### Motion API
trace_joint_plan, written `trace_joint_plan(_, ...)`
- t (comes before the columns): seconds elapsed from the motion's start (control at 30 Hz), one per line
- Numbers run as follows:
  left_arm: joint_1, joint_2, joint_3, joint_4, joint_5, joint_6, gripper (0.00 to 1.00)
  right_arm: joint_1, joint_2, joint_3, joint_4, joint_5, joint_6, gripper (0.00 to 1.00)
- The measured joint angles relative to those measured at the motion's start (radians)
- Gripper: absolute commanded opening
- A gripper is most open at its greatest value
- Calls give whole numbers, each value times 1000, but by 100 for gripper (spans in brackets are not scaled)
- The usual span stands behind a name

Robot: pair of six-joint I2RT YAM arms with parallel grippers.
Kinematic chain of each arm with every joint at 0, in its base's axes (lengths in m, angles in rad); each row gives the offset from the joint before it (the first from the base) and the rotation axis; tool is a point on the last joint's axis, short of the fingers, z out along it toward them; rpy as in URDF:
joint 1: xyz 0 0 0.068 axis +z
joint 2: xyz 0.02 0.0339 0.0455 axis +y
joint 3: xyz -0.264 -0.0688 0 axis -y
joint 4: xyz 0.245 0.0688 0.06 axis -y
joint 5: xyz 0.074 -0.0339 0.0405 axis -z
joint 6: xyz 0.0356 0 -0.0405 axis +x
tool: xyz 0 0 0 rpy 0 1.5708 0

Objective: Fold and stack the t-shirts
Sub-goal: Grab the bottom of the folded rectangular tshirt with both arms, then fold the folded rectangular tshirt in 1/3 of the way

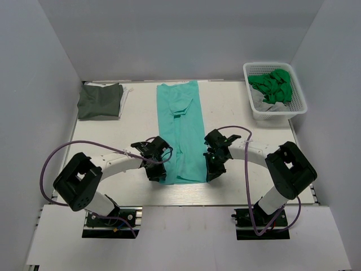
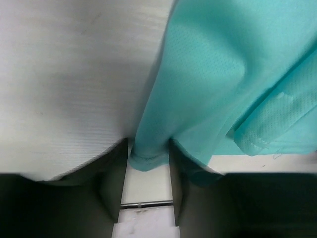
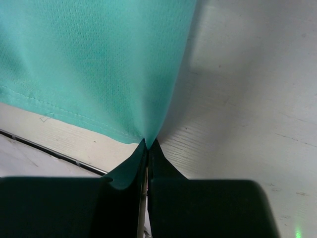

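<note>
While the teal t-shirt (image 1: 181, 132) lies as a long folded strip down the middle of the desk (image 1: 113, 130), the right end effector (image 1: 213, 172) is clenched on its near right hem corner. The left end effector (image 1: 158, 175) straddles the near left corner, cloth between its fingers (image 2: 114, 183); clamped or not, I can't tell. The dark grey-olive t-shirt (image 1: 100, 100) sits folded at the far left.

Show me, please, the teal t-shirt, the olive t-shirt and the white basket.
teal t-shirt (image 1: 181, 135): top view, middle of cloth
olive t-shirt (image 1: 100, 101): top view, centre
white basket (image 1: 279, 114): top view, near wall
</note>
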Motion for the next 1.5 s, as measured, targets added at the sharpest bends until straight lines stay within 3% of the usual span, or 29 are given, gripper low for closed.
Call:
trace_joint_plan(0.07,0,-11,-18,10,10,3,23,0,0,0,-1,0,0,0)
trace_joint_plan(0.1,0,-15,-27,15,16,8,11,0,0,0,-2,0,0,0)
trace_joint_plan(0.17,1,-21,-37,24,37,16,0,0,0,0,-4,-1,1,0)
trace_joint_plan(0.4,-16,-23,-41,24,132,40,0,2,-17,0,-27,-39,10,0)
trace_joint_plan(0.57,-19,-35,-32,-40,188,41,0,19,-118,-21,-52,-84,29,0)
trace_joint_plan(0.77,-11,-52,80,-132,208,41,0,27,-152,10,-126,-82,38,0)
trace_joint_plan(0.97,26,-42,188,-145,204,29,0,-3,-79,216,-211,-11,53,0)
trace_joint_plan(1.27,208,88,329,-144,222,19,0,-106,99,500,-248,27,28,0)
trace_joint_plan(1.5,281,181,522,-89,241,64,0,-164,269,770,-268,24,-22,0)
